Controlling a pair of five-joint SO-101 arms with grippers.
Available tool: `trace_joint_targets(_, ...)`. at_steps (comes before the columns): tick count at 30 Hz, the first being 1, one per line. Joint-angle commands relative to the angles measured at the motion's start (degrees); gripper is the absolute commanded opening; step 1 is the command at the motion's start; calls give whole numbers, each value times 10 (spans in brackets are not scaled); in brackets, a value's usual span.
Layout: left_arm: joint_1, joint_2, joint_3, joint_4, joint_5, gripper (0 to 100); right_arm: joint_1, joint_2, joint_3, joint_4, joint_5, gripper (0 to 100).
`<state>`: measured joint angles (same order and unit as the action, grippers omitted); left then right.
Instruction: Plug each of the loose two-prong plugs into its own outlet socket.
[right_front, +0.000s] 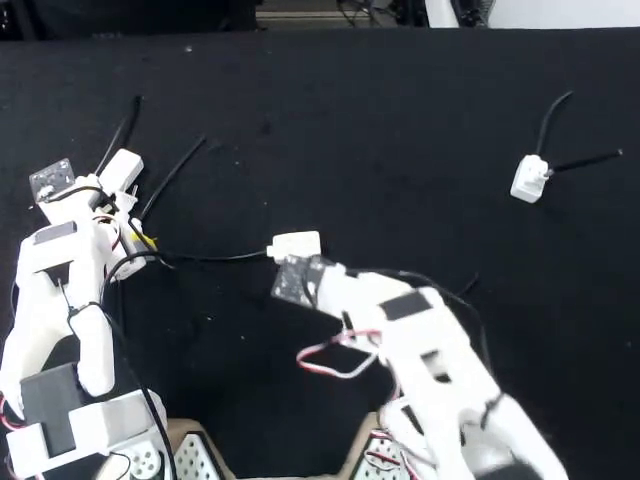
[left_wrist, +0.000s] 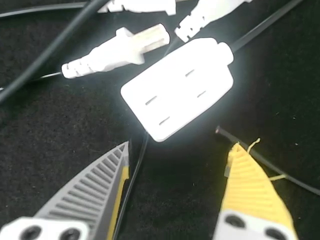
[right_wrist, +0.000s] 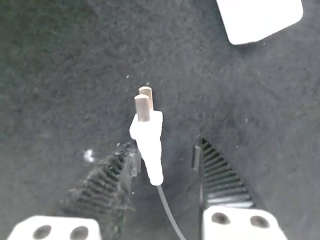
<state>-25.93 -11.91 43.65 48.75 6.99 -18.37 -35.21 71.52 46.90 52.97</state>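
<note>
A white outlet block (left_wrist: 180, 87) with two pairs of slots lies just beyond my open left gripper (left_wrist: 175, 155), whose grey and yellow fingers flank nothing. A loose white two-prong plug (left_wrist: 117, 47) lies beside that block, with more white plugs past it. In the high view this outlet (right_front: 122, 170) sits at the table's left, ahead of the left gripper (right_front: 120, 208). My right gripper (right_wrist: 164, 146) stands open around another white plug (right_wrist: 147, 135); the plug rests near one finger, apart from the other, prongs pointing away. A second outlet (right_wrist: 260, 17) lies beyond it, at mid-table (right_front: 295, 245).
A third white outlet (right_front: 528, 178) with black cords lies at the far right. Thin black cables (right_front: 170, 175) trail across the black cloth around the left outlet and over to the middle one. Only the table's far strip is open cloth.
</note>
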Motion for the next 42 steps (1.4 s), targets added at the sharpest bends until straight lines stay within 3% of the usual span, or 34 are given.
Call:
trace_joint_targets(1,-5,-14,-9,2,7,309,-5,115,-88,-3,-7,181)
trace_joint_targets(5,-5,-14,-9,2,7,309,-5,202,-142,-6,-7,173)
trace_joint_targets(9,-5,-14,-9,2,7,309,-4,221,-163,-3,-8,3)
trace_joint_targets(13,-4,-14,-9,1,7,309,48,208,-196,33,-47,11)
trace_joint_targets(19,0,-14,-9,-1,7,309,142,138,-336,195,-177,11)
trace_joint_targets(26,2,-14,-7,3,4,309,108,36,-363,258,-156,11)
trace_joint_targets(30,35,-41,9,4,3,309,41,-12,-265,195,-167,11)
trace_joint_targets(36,118,-188,112,-23,-51,309,-20,-24,-112,-53,-271,11)
trace_joint_targets(42,135,-389,233,-75,-52,309,-101,-25,-92,-134,-337,11)
